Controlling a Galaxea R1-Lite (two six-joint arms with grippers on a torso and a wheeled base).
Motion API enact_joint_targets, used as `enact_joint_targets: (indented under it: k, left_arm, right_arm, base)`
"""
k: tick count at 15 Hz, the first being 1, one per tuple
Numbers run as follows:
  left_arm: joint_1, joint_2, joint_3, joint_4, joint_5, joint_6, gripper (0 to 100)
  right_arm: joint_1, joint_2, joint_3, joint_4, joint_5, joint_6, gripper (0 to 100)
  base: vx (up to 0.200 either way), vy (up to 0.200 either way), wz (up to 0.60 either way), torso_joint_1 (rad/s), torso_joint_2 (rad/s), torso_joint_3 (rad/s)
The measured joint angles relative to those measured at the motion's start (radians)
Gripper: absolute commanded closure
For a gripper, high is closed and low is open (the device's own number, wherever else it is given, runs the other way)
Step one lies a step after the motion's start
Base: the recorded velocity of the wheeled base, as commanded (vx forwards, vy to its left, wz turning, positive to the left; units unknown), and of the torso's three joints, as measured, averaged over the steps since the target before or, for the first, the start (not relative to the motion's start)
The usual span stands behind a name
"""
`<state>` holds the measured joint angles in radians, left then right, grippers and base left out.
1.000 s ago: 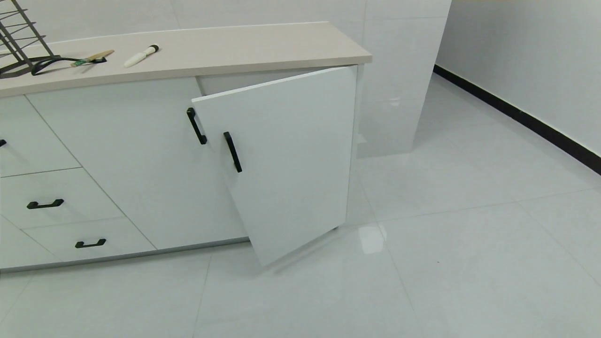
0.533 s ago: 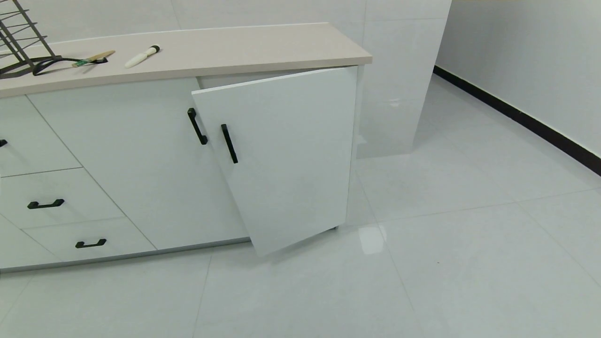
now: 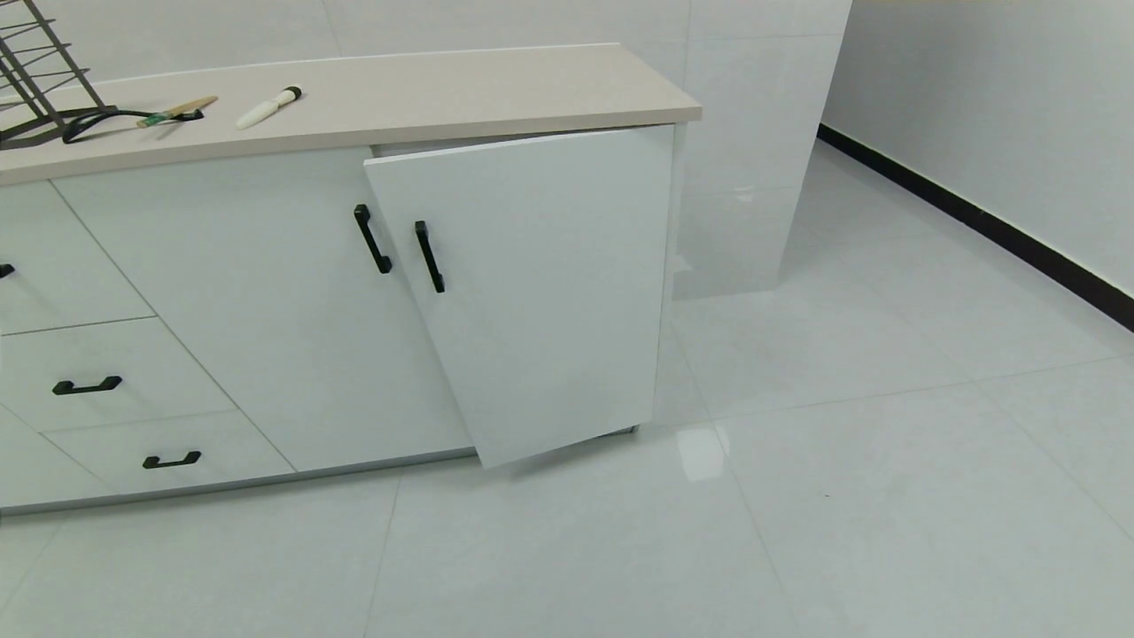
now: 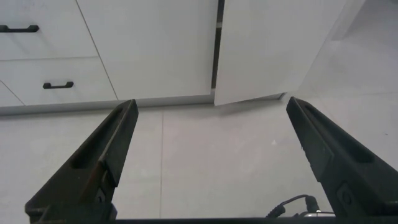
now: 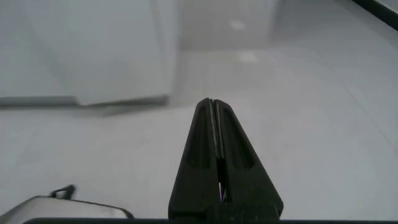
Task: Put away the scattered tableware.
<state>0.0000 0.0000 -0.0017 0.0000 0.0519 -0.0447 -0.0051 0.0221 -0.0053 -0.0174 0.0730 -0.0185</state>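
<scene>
- Two items lie on the counter [image 3: 461, 84] by the rack [image 3: 35, 89]: white utensil [image 3: 267, 105], wooden utensil [image 3: 177, 111].
- Cabinet door [image 3: 540, 275] ajar.
- Left gripper [image 4: 211, 102] spread wide above the floor, empty.
- Right gripper [image 5: 212, 102] pressed together, empty.

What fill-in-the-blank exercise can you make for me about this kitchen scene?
1. The cabinet door stands partly ___.
2. The left claw is open; the right claw is ___.
3. The white-handled tool lies on the ___.
4. The door handle is ___ in colour.
Missing words: open, shut, countertop, black.
</scene>
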Motion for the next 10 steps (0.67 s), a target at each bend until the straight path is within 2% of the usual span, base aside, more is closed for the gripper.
enact_joint_targets:
  k: [1,4,8,10]
  left_arm:
    - [0.0,0.0,0.0,0.0,0.0,0.001,0]
    - [0.0,0.0,0.001,-0.001,-0.001,0.002,0]
    - [0.0,0.0,0.002,-0.001,-0.002,0.001,0]
    - [0.0,0.0,0.002,-0.002,-0.002,0.002,0]
  right_arm:
    - [0.001,-0.009,0.0,0.014,-0.041,0.0,100]
    - [0.002,-0.021,0.004,0.014,-0.051,0.003,100]
    - [0.002,-0.024,0.005,0.017,-0.053,0.003,100]
    - [0.003,-0.025,0.005,0.017,-0.054,0.004,100]
  base:
    - [0.0,0.0,0.0,0.0,0.0,0.0]
    - [0.0,0.0,0.0,0.0,0.0,0.0]
    - [0.2,0.2,0.0,0.001,0.0,0.002]
    - [0.2,0.0,0.0,0.0,0.0,0.002]
